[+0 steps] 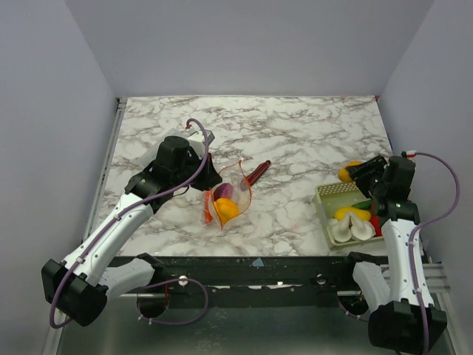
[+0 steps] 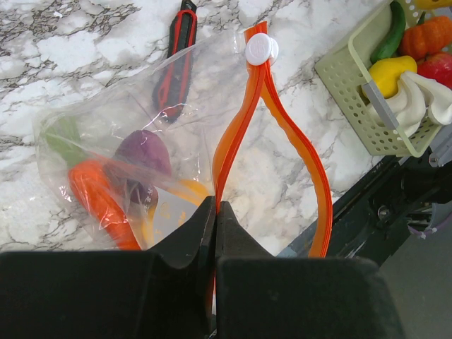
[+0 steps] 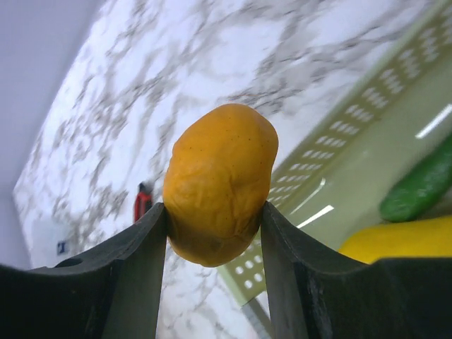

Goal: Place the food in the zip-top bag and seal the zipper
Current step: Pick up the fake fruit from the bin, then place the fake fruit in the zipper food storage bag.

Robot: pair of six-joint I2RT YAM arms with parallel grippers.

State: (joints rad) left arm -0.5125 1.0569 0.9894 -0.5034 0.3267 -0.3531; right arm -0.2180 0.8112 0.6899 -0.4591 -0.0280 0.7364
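Observation:
The clear zip-top bag (image 1: 225, 196) lies mid-table with its mouth open; its orange-red zipper (image 2: 279, 123) forms a loop with a white slider (image 2: 261, 49) at the far end. Inside the bag are a carrot (image 2: 99, 201), a purple fruit (image 2: 141, 152) and a yellow-orange piece (image 1: 227, 210). My left gripper (image 2: 215, 208) is shut on the zipper strip at the bag's mouth, and also shows in the top view (image 1: 209, 177). My right gripper (image 3: 214, 219) is shut on an orange-yellow fruit (image 3: 219, 180), held above the far left corner of the basket, and shows in the top view too (image 1: 353, 172).
A pale green basket (image 1: 329, 200) at the right holds yellow, white, green and red toy foods. A slim red-and-black stick (image 1: 256, 174) lies just beyond the bag. The table's black front edge runs close to the bag and basket.

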